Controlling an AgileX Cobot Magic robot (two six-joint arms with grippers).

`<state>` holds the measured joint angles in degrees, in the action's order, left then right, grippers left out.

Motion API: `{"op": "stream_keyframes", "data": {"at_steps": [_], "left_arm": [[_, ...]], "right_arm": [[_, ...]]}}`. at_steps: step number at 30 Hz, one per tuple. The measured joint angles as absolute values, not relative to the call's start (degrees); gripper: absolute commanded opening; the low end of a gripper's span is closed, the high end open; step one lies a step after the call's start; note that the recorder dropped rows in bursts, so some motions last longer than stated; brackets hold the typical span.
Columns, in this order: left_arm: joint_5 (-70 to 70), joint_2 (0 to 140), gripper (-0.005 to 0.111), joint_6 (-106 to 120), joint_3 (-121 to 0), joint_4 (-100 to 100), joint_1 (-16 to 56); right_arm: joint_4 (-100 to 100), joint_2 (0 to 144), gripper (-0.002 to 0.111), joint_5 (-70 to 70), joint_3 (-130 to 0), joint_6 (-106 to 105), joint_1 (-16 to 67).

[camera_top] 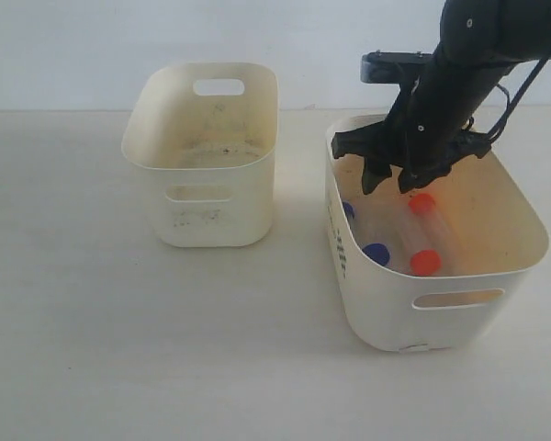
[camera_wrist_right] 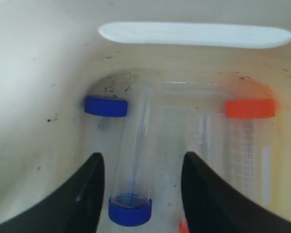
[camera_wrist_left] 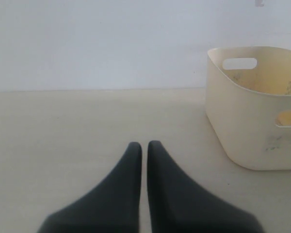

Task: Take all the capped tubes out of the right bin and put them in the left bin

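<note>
The right bin (camera_top: 386, 312) holds several capped tubes: two with orange-red caps (camera_top: 425, 262) and two with blue caps (camera_top: 376, 254). My right gripper (camera_top: 392, 184) reaches down inside this bin, open. In the right wrist view the right gripper (camera_wrist_right: 143, 162) straddles a clear tube with a blue cap (camera_wrist_right: 130, 209), with a gap on each side. Another blue cap (camera_wrist_right: 105, 106) and an orange-red cap (camera_wrist_right: 250, 108) lie farther along the floor. The left bin (camera_top: 202, 156) stands apart with no tube showing in it. My left gripper (camera_wrist_left: 144, 144) is shut on nothing, held up well above the table.
The left bin (camera_wrist_left: 252, 121) shows at the edge of the left wrist view, with bare table (camera_wrist_left: 87, 121) between it and the left gripper. The two bins stand a hand's width apart on the pale table (camera_top: 119, 349). A white wall runs behind.
</note>
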<state>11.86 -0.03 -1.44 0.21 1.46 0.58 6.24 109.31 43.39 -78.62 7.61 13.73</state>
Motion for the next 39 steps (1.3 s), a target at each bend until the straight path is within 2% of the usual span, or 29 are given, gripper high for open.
{"op": "stream_keyframes", "data": {"at_steps": [2,4,6,11,39], "left_arm": [[11.9,0.0,0.004,-1.4,0.2,1.5,0.6],[11.9,0.0,0.004,-1.4,0.2,1.5,0.6],[11.9,0.0,0.004,-1.4,0.2,1.5,0.6],[11.9,0.0,0.004,-1.4,0.2,1.5,0.6],[11.9,0.0,0.004,-1.4,0.2,1.5,0.6]], "right_arm": [[6.1,109.3,0.014,43.5,-78.6,7.6,13.7],[6.0,109.3,0.007,43.5,-78.6,7.5,13.7],[5.4,109.3,0.012,43.7,-78.6,7.3,13.7],[1.2,109.3,0.036,44.2,-78.6,8.0,13.7],[-4.0,115.3,0.037,46.5,-78.6,13.3,13.8]]}}
